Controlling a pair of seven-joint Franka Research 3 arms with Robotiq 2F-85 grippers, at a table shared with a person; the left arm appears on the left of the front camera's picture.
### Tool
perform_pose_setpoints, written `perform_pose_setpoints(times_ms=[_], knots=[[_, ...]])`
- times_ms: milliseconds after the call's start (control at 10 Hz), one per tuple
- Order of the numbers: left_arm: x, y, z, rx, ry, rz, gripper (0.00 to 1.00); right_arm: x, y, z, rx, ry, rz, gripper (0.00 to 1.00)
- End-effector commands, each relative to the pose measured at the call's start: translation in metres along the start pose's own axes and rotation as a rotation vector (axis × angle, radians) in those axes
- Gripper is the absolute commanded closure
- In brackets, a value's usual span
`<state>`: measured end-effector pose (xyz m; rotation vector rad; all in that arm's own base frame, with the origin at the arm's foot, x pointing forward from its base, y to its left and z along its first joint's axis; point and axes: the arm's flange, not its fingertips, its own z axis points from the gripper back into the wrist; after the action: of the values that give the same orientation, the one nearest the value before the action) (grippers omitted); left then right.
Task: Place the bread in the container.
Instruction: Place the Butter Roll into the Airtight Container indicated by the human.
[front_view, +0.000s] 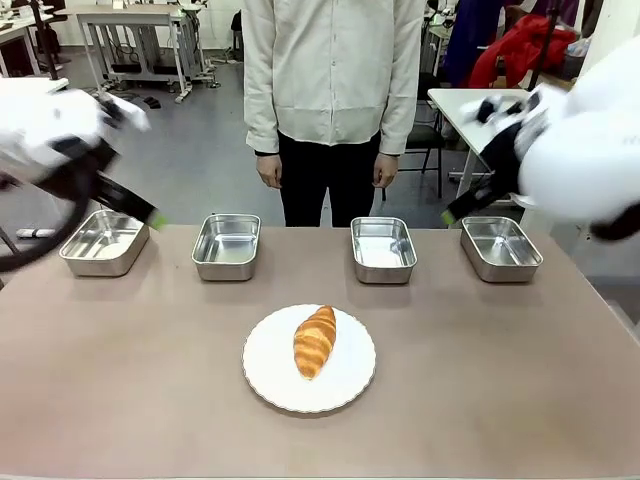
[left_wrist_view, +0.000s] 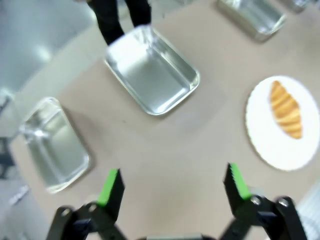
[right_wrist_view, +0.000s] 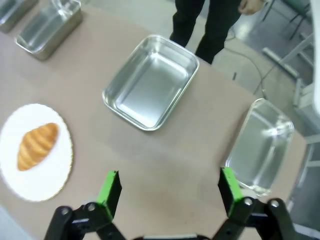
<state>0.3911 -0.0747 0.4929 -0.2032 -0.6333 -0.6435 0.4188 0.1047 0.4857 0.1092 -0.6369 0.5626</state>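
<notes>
bread (front_view: 314, 341) on plate (front_view: 268, 372), containers (front_view: 226, 270) in row behind

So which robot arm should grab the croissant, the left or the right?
Probably the right, but it's close. The right fingers hang slightly nearer the croissant than the left fingers; both pairs are open and raised.

Bright, even light from above: the plate (front_view: 270, 365) casts only a thin, soft shadow. At either side of the front view, my left arm (front_view: 45, 130) and right arm (front_view: 585, 150) are smeared white blur. My left wrist view is soft, my left pincer (left_wrist_view: 173, 172) less so. The pan (left_wrist_view: 150, 75) near the plate glares. My right wrist view is sharper.
</notes>
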Motion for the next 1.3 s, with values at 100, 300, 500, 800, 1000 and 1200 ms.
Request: perform_pose_setpoints(times_ms=[100,300,500,800,1000,1200], knots=[[-0.010,0.094,0.033,-0.251,-0.025,-0.129,0.00,-0.010,-0.088,0.035,0.150,-0.021,0.006,0.00],[-0.033,0.150,0.028,-0.349,-0.091,-0.148,0.00,-0.026,-0.131,0.037,0.197,-0.025,0.030,0.00],[-0.051,0.169,0.021,-0.288,-0.136,-0.112,0.00,-0.038,-0.147,0.033,0.237,-0.094,0.022,0.00],[-0.052,0.148,0.042,-0.313,-0.116,-0.142,0.00,-0.037,-0.133,0.047,0.179,-0.038,0.008,0.00],[-0.052,0.148,0.042,-0.313,-0.116,-0.142,0.00,-0.037,-0.133,0.047,0.179,-0.038,0.008,0.00],[-0.058,0.167,0.058,-0.324,-0.139,-0.128,0.00,-0.040,-0.154,0.062,0.190,-0.067,0.023,0.00]])
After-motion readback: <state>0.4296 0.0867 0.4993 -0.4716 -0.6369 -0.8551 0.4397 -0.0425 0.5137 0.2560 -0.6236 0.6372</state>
